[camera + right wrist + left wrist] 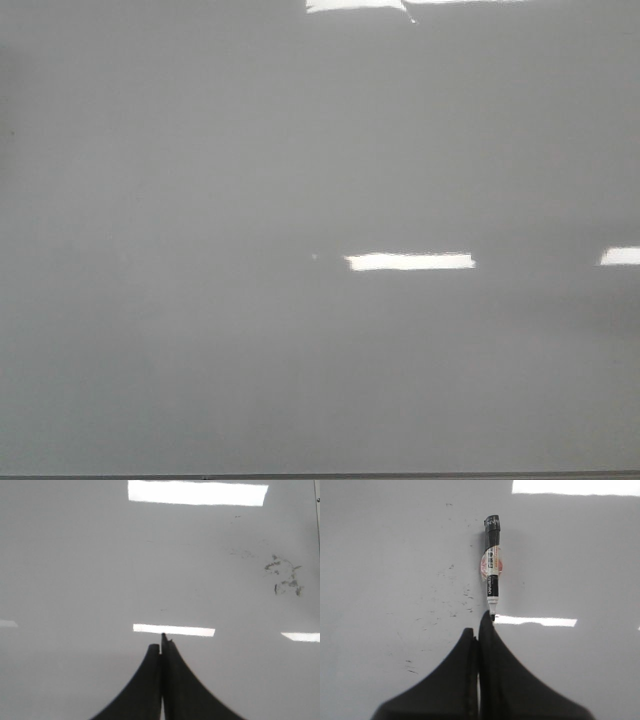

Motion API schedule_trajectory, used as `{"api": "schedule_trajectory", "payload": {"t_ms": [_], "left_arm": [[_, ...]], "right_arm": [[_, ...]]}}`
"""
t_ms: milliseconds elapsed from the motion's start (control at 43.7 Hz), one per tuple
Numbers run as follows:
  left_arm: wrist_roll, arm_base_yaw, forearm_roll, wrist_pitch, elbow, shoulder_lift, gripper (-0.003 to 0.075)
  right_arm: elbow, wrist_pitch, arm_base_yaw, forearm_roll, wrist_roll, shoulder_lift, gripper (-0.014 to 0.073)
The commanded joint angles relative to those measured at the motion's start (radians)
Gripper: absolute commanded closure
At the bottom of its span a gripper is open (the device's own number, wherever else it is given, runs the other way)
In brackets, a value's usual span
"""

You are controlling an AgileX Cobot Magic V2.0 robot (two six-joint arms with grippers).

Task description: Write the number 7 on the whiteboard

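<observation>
The only print is on the marker [491, 565] in the left wrist view: a dark line of lettering runs along its white barrel, beside a pink-and-red label patch, but it is too small and blurred to read.

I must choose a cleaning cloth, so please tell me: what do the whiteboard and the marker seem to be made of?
The whiteboard looks like a smooth, glossy coated panel, perhaps melamine or enamelled steel: it mirrors the ceiling lights sharply and carries faint ink smudges. The marker seems to be hard plastic, with a white barrel, a printed label and a black cap.
</observation>
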Motion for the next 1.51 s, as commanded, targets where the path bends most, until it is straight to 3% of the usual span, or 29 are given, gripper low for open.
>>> {"api": "schedule_trajectory", "payload": {"t_ms": [0, 527, 618, 1328, 1489], "left_arm": [[-0.002, -0.009, 0.000, -0.089, 0.004, -0.013, 0.0741], [0.001, -0.009, 0.000, -0.089, 0.004, -0.013, 0.0741], [0.020, -0.015, 0.076, -0.089, 0.004, -0.013, 0.0741], [0.022, -0.015, 0.087, -0.104, 0.004, -0.013, 0.0741], [0.022, -0.015, 0.043, -0.147, -0.050, -0.013, 0.0741]], "right_arm": [[-0.004, -0.085, -0.003, 0.006, 0.000, -0.020, 0.0662], [-0.004, -0.085, -0.003, 0.006, 0.000, -0.020, 0.0662], [-0.004, -0.085, -0.003, 0.006, 0.000, -0.020, 0.0662], [-0.004, -0.110, -0.003, 0.006, 0.000, -0.020, 0.0662], [-0.073, -0.082, -0.003, 0.027, 0.042, -0.020, 0.0662]]}}
